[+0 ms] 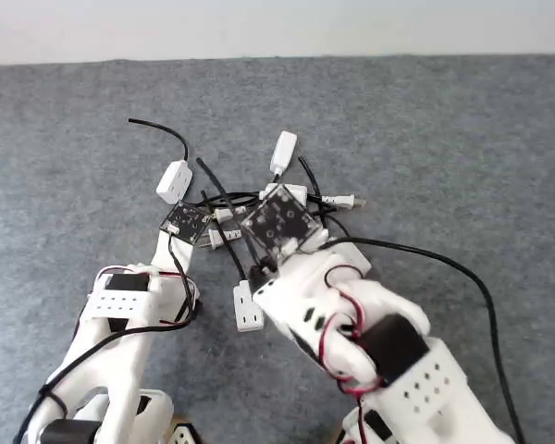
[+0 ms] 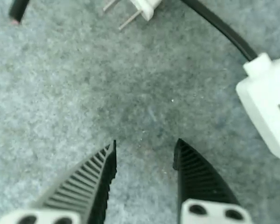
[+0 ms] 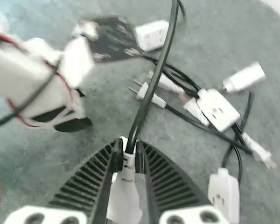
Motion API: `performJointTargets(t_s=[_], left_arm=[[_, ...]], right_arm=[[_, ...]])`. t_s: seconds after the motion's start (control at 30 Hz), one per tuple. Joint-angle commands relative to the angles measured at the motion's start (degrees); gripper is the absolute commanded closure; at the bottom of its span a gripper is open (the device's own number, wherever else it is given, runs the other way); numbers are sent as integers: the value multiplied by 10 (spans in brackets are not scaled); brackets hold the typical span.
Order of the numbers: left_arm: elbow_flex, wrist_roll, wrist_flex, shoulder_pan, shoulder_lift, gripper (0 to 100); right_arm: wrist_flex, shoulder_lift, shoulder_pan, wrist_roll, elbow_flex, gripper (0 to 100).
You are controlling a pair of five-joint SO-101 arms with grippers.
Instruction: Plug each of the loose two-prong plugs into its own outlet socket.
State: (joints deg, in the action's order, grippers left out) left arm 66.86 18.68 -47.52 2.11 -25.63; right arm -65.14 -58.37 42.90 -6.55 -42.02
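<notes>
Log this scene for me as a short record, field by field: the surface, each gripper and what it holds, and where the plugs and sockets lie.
surface: grey mat
left gripper: open, empty, over bare mat
by left gripper: white socket; loose plug, prongs bare
right gripper: shut on white connector; plug or socket, cannot tell
black cord: runs from the connector across the tangle
tangle: sockets, plugs and cords heaped beyond the right gripper
</notes>
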Motion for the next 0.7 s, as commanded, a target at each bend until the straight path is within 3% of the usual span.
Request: performJointTargets(t_s=[0.0, 0.17, 0.5, 0.67], left_arm=[[-24, -4, 5, -5, 2, 808], [-24, -4, 4, -6, 2, 808], [-23, -2, 5, -5, 0, 808], [-19, 33, 4, -6, -1, 808]], right_arm=[[19, -53, 37, 0, 2, 991], [59, -62, 46, -1, -51, 991], [159, 106, 46, 4, -75, 991], [204, 167, 45, 0, -71, 991]])
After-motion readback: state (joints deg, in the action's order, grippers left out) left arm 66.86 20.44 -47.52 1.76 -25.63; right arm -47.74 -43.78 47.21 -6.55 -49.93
